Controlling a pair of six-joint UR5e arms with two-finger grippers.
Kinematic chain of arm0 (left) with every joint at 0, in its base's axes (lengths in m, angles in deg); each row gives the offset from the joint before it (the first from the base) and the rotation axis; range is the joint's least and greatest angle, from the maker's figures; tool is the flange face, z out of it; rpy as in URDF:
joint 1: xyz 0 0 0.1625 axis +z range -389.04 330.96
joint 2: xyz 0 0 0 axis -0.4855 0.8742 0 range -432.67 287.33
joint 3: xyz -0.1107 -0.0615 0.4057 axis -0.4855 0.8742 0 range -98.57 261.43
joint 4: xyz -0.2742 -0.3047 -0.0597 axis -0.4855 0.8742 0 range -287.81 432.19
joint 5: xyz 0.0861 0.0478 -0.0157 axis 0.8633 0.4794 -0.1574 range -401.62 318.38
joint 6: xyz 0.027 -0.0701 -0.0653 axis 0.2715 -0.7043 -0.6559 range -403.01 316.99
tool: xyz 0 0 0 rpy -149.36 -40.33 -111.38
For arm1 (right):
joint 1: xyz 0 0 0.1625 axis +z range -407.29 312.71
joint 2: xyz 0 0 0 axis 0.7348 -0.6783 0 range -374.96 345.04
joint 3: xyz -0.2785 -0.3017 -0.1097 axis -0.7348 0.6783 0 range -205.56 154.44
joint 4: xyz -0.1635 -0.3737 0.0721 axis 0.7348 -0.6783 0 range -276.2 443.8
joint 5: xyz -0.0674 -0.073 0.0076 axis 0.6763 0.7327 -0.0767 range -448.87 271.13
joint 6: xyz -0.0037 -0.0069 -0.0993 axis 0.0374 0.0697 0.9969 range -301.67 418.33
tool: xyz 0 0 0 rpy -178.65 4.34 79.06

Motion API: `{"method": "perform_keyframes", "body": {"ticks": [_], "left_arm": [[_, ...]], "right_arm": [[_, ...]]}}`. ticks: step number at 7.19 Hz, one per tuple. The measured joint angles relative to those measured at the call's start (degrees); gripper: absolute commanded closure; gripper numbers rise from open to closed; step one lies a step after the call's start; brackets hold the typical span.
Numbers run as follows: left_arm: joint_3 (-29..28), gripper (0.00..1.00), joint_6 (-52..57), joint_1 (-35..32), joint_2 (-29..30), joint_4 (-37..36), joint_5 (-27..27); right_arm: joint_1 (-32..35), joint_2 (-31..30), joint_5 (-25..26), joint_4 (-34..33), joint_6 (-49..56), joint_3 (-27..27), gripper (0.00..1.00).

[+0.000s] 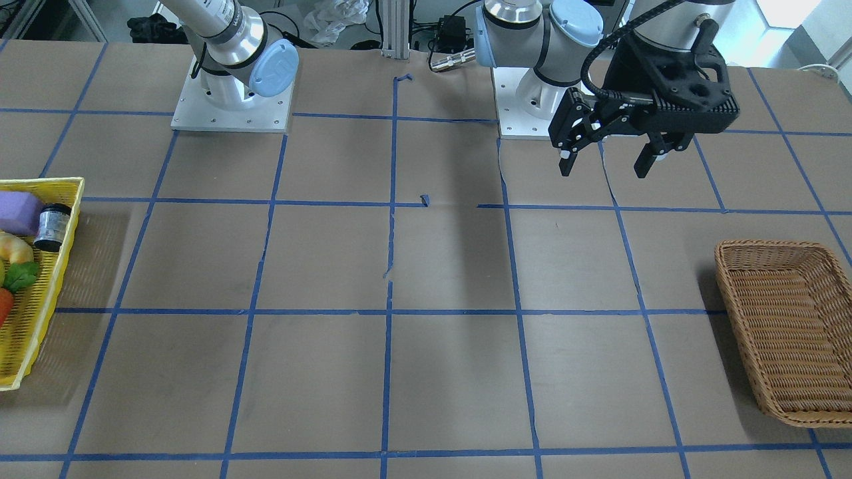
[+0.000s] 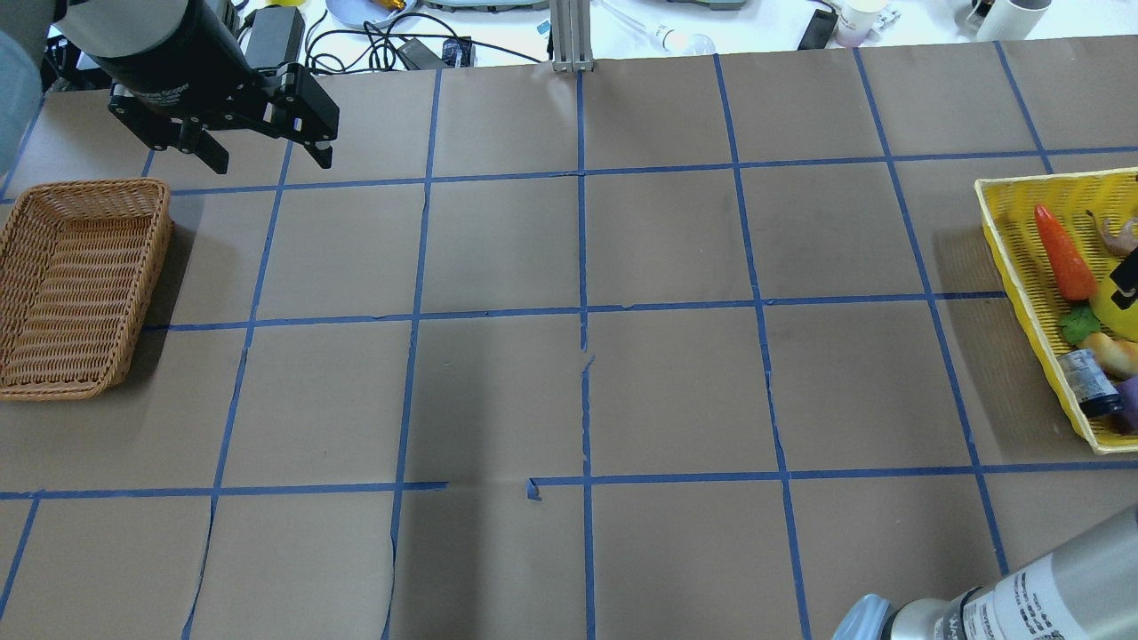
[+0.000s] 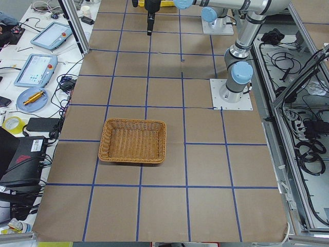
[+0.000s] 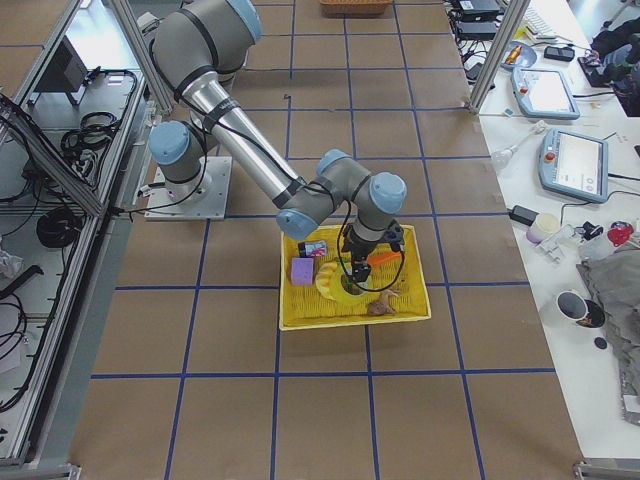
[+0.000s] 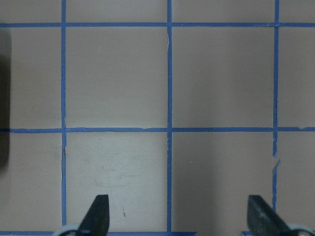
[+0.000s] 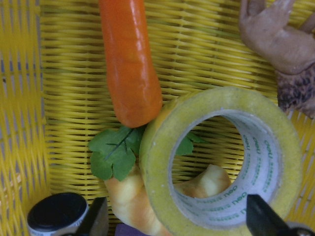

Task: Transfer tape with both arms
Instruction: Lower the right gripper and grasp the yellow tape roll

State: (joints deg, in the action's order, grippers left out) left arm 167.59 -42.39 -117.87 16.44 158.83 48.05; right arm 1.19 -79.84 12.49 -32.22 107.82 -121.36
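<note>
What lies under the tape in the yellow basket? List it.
The tape leans on a bread roll and green leaf; roll and basket weave show through its core. Anything beneath its rim is covered.

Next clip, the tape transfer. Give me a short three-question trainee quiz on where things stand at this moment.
1. True or false: the tape lies in the yellow basket.
2. Fill in: the wicker basket holds ____.
3. The right gripper, jaws open, hangs over: A) the wicker basket B) the yellow basket C) neither.
Key: 1 true; 2 nothing; 3 B.
</note>
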Motion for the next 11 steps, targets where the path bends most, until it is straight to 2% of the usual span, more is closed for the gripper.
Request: {"method": "perform_keyframes", "body": {"ticks": [2, 3, 4, 8, 9, 11], "left_arm": [[0.1, 0.0, 0.0, 0.0, 0.0, -0.1, 0.0], [0.1, 0.0, 0.0, 0.0, 0.0, -0.1, 0.0], [0.1, 0.0, 0.1, -0.1, 0.0, -0.1, -0.1], [0.2, 0.0, 0.1, 0.0, 0.0, 0.0, 0.0], [0.2, 0.0, 0.1, 0.0, 0.0, 0.0, 0.0], [0.2, 0.0, 0.1, 0.0, 0.0, 0.0, 0.0]], "right_arm": [[-0.5, 0.2, -0.3, -1.4, -0.4, -2.7, 0.69], [-0.5, 0.2, -0.4, -1.5, -0.4, -3.1, 0.94], [-0.6, 0.2, -0.4, -1.5, -0.4, -3.2, 1.0], [-0.4, -2.9, -0.2, -0.2, -0.6, -1.0, 1.0], [0.2, -5.5, -1.2, 0.9, -0.9, -0.2, 1.0], [4.2, -10.7, -6.6, 5.1, -7.5, 0.2, 1.0]]}}
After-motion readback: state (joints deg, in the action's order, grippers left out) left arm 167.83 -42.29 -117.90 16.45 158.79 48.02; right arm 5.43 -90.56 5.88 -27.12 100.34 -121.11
